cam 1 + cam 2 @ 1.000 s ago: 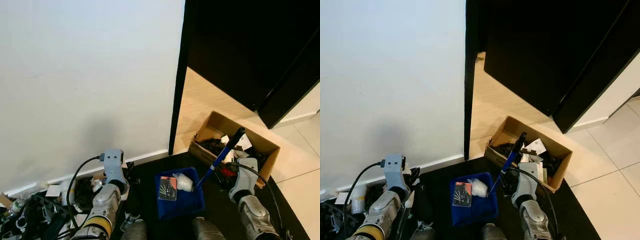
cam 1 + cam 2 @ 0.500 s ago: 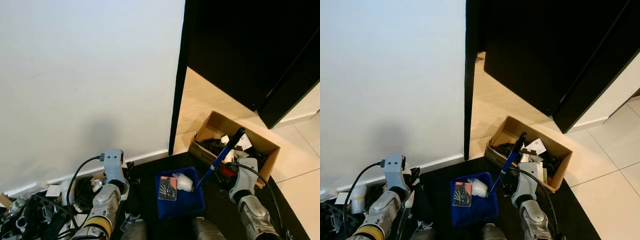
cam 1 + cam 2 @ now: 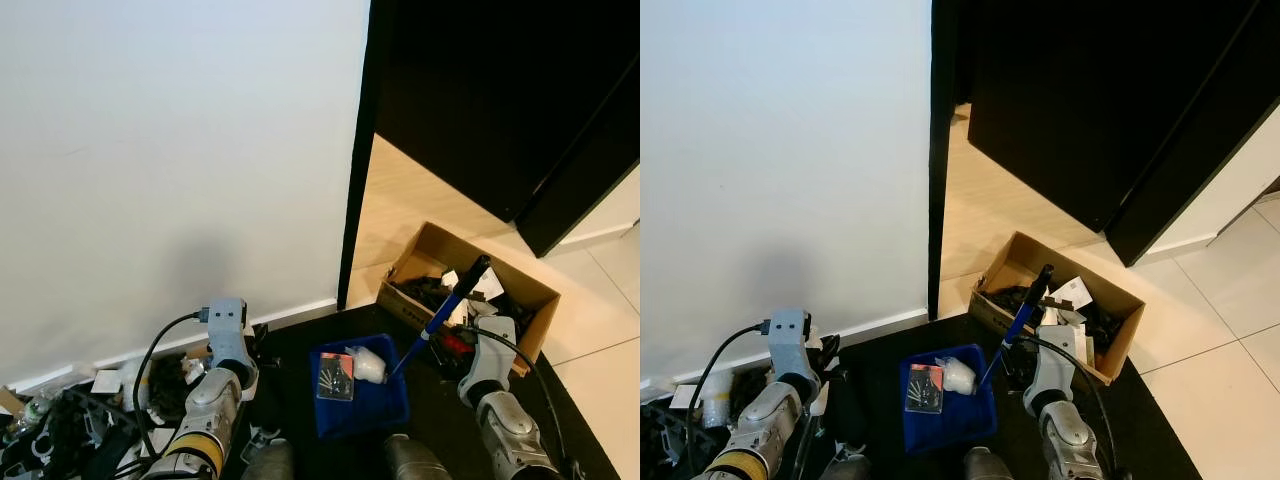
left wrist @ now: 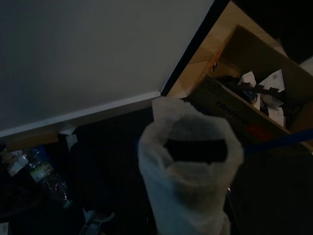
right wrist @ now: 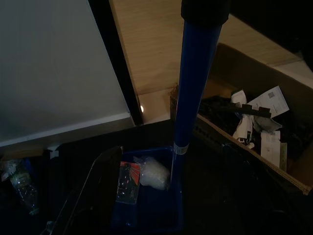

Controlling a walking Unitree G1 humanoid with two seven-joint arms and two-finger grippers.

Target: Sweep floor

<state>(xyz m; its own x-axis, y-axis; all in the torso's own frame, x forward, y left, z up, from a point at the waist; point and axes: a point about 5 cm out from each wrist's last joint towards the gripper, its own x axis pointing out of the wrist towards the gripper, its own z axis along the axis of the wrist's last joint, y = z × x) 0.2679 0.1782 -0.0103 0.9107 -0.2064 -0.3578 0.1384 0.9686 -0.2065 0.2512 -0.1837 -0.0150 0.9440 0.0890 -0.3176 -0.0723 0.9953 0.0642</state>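
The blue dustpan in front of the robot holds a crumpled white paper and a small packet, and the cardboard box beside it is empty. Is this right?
Not quite: the cardboard box is not empty; it holds papers and dark items, as the right wrist view shows. The blue dustpan does hold the crumpled white paper and the small packet.

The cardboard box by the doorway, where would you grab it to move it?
Grip the box by its open top rim on the near long wall, coming from above. The flaps are open, loose papers fill it, and the blue handle leans across in front.

left claw [image 4: 188, 191] wrapped, box contents [image 5: 254, 122] indistinct
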